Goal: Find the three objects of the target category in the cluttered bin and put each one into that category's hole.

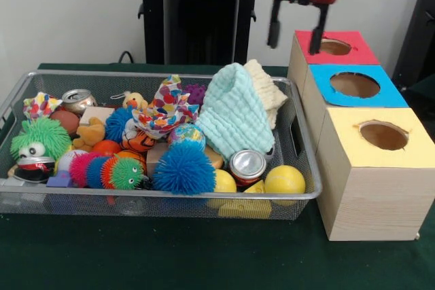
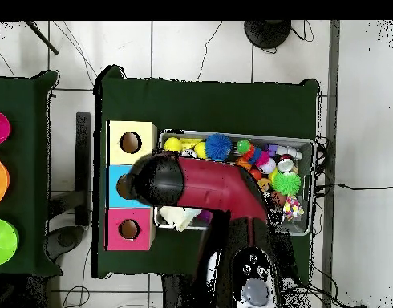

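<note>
Hand (image 1: 295,37) hangs open and empty near the blue hole's rim, clear of the bin (image 1: 163,197)

The end effector (image 1: 296,37) hangs open and empty near the blue hole, fingers (image 1: 274,30) apart. Beside it sit the red hole and the yellow hole (image 1: 383,135), all in wooden boxes on the green desk (image 1: 204,256). The bin (image 1: 170,195) stands just beside the boxes, packed with toys: a pale cloth (image 1: 234,117), a blue spiky ball (image 1: 183,169), a can (image 1: 247,166), yellow balls (image 1: 285,180) and a green furry toy (image 1: 39,142).
</note>
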Available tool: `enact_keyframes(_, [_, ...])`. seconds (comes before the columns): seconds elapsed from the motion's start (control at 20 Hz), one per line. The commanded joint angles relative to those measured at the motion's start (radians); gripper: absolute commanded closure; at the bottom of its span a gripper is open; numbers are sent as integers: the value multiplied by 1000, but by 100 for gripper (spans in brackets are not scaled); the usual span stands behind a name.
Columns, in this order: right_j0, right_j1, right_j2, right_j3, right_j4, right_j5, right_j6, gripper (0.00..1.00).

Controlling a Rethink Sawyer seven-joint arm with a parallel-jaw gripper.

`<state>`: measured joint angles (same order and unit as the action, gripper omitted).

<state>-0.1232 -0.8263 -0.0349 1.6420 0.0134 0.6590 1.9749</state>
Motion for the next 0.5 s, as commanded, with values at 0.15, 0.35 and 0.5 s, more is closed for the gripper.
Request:
enact_keyframes(0.15, [-167, 42, 127, -55, -119, 120, -258, 0])
enact_keyframes(0.35, [-221, 74, 157, -77, -171, 101, -282, 0])
enact_keyframes(0.5, [-244, 86, 173, -90, -209, 93, -282, 0])
